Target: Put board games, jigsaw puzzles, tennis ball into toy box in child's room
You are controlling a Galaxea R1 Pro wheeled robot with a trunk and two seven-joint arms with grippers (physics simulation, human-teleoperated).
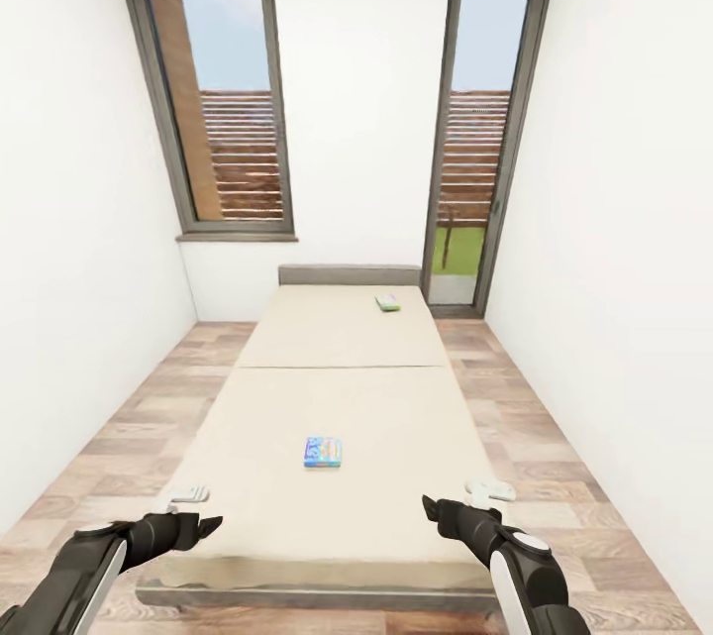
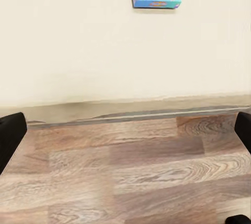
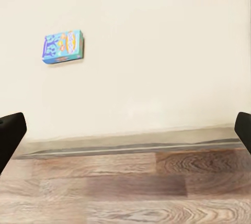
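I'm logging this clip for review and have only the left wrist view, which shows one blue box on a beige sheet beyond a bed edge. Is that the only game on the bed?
Observer: No. A white-and-green box lies at the far end, close to the headboard.
Operator: Where does the blue one sit overall?
Observer: The blue box lies on the near half of the bed, roughly centred in front of the robot.
Operator: Is the right hand carrying anything?
Observer: No. The right hand is open and empty, over the foot of the bed.
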